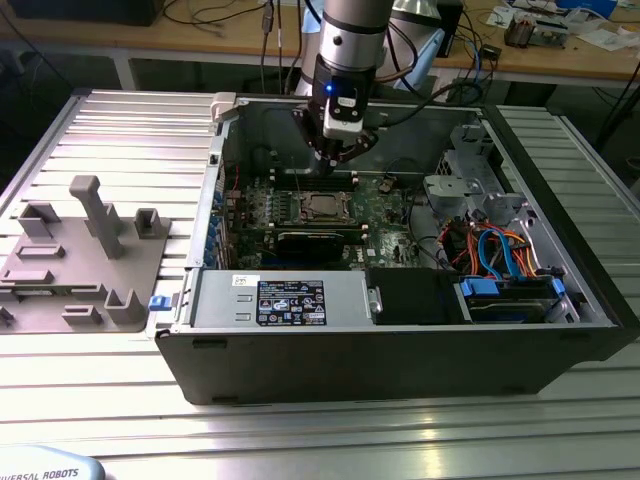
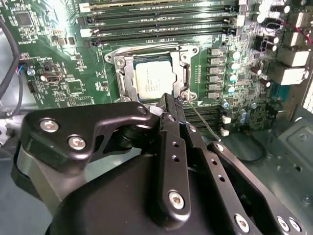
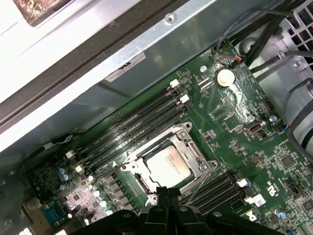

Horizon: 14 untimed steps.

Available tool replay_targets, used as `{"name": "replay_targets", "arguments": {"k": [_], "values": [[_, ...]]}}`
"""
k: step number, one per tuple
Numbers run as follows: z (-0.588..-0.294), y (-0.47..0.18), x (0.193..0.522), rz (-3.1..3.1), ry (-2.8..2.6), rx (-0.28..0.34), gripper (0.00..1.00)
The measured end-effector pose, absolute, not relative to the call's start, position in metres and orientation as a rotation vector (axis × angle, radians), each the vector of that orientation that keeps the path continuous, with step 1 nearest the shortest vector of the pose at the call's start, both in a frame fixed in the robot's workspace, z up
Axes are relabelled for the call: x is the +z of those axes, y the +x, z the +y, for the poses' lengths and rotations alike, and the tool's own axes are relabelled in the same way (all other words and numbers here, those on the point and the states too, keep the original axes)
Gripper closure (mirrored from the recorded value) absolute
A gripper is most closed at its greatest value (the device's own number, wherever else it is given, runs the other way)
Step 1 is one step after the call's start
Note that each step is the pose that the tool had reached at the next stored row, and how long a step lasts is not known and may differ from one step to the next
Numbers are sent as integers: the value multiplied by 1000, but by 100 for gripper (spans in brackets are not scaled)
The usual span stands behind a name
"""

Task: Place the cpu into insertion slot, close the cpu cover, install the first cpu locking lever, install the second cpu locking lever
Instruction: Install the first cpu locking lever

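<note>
The cpu (image 2: 152,79) lies silver-grey in the insertion slot (image 2: 128,93) on the green board, seen in both wrist views and small in the exterior view (image 1: 322,208). The cpu cover (image 2: 185,58) lies flat around it as a silvery frame (image 3: 193,152) framing the cpu (image 3: 168,164). A thin wire locking lever (image 2: 203,122) runs out from the socket corner by my fingertips and stands up raised off the socket. My gripper (image 2: 172,100) is shut, its tips at that corner right beside the lever's end. In the exterior view the gripper (image 1: 335,150) hangs just above the board.
Long black memory slots (image 2: 156,22) flank the socket. The open computer case (image 1: 400,350) has a power supply box (image 1: 285,298) in front and drive bays with orange and blue cables (image 1: 500,250) to the exterior view's right. A grey fixture (image 1: 90,250) sits outside the case.
</note>
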State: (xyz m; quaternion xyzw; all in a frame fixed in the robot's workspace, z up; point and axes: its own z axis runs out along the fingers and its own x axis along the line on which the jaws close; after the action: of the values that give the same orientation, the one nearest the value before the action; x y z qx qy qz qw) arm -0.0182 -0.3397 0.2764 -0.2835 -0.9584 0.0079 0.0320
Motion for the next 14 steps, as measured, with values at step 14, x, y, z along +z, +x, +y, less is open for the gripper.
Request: {"name": "replay_targets", "arguments": {"k": [14], "values": [[-340, -18, 276, -3010, -646, 32, 89]]}}
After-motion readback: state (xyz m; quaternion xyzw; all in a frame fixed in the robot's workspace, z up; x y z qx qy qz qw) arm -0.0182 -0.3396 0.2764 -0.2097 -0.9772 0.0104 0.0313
